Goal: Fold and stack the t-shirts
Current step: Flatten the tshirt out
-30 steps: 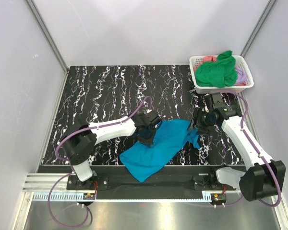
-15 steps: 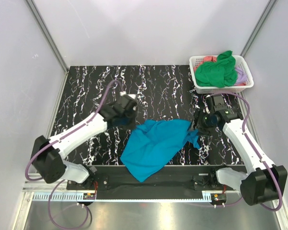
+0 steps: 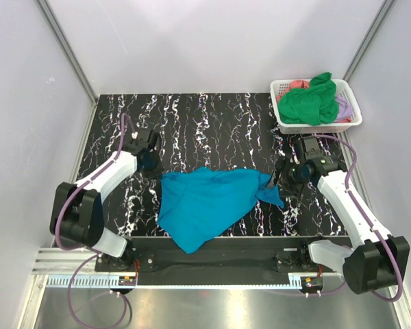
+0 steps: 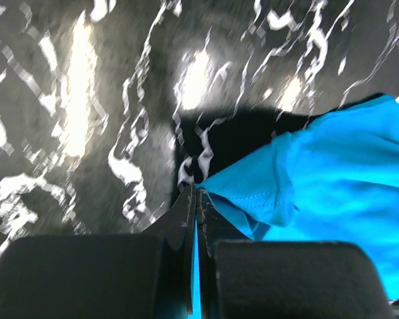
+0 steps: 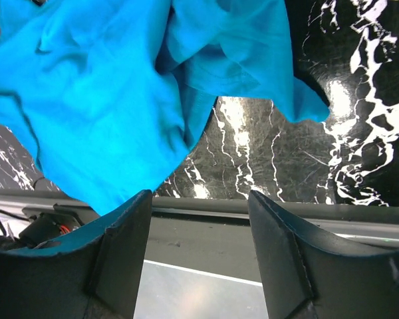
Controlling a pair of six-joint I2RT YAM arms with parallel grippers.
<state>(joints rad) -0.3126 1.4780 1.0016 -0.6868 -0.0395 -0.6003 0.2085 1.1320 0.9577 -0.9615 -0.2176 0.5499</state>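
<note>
A teal-blue t-shirt (image 3: 209,205) lies spread and rumpled on the black marbled table (image 3: 212,123), near the front edge. My left gripper (image 3: 151,163) is at its left corner, shut on the cloth. In the left wrist view the fingertips (image 4: 194,191) pinch a teal hem, and the t-shirt (image 4: 332,179) trails off to the right. My right gripper (image 3: 283,177) hovers at the shirt's right end, open. In the right wrist view its fingers (image 5: 123,232) stand wide apart with nothing between them, and the t-shirt (image 5: 113,93) lies just beyond their tips.
A white lattice basket (image 3: 318,127) stands at the back right corner. It holds a bright green t-shirt (image 3: 308,103), a coral-pink one (image 3: 298,84) and a lilac one (image 3: 344,106). Grey walls enclose the table. A metal rail (image 3: 212,264) runs along the front edge.
My left gripper has swung from the table's middle out to the left, dragging the shirt's corner with it and stretching the cloth wider. The right gripper stayed in place and opened a little more.
</note>
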